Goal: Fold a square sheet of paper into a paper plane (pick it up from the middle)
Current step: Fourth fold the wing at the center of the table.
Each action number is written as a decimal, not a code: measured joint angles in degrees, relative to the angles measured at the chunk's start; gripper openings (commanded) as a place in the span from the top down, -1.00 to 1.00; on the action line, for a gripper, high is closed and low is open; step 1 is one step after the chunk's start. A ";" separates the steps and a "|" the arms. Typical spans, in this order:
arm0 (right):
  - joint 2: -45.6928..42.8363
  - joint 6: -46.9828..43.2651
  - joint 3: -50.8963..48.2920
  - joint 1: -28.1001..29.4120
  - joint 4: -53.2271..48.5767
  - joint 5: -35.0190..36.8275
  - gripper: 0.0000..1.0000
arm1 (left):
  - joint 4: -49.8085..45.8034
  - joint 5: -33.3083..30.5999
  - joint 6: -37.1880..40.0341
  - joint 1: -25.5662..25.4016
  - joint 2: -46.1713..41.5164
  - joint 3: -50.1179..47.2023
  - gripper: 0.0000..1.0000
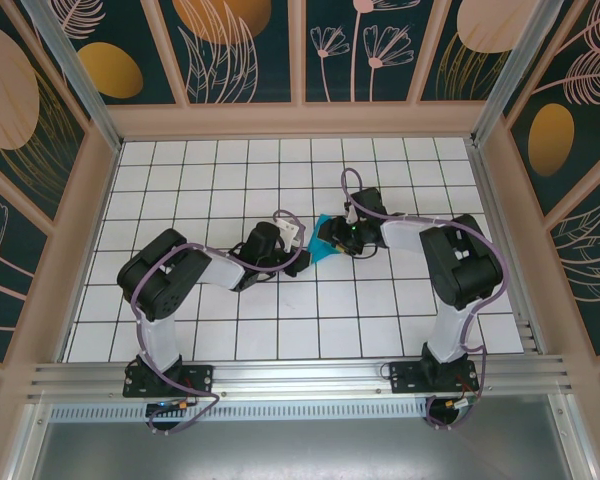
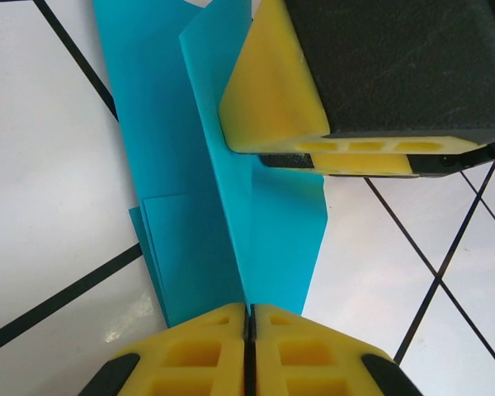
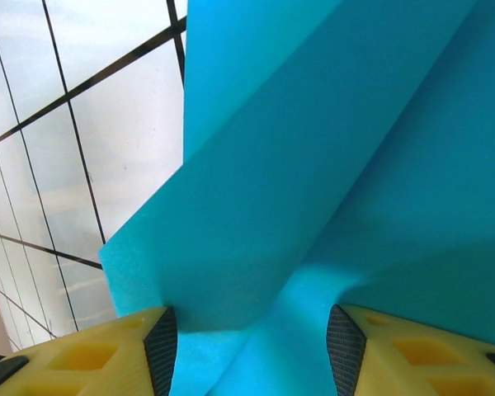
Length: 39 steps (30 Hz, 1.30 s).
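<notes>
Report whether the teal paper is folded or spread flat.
Folded. The teal paper shows overlapping creased layers, with a raised ridge pinched in the shut left gripper.

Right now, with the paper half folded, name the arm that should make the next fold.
Right, probably. The left gripper is shut on the raised crease of the paper, so it serves as the anchor. The right gripper stands open with a flap between its fingers, free to close and fold.

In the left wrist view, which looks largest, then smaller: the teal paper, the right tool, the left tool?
Largest, about alike, so unranked: folded teal paper and right tool.
Smallest: left tool, cut off by the bottom edge.
</notes>
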 measured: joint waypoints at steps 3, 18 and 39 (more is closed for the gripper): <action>0.24 0.17 0.59 0.17 -0.87 0.57 -0.09 | 0.00 0.00 -0.22 0.02 0.00 0.00 0.82; -4.55 -7.19 0.83 0.33 -3.56 2.12 -0.09 | -5.42 -0.20 1.81 0.00 0.09 2.25 0.89; -4.55 -8.70 -1.90 1.20 -1.64 1.53 0.02 | -4.57 1.68 -6.01 0.33 0.98 2.80 0.90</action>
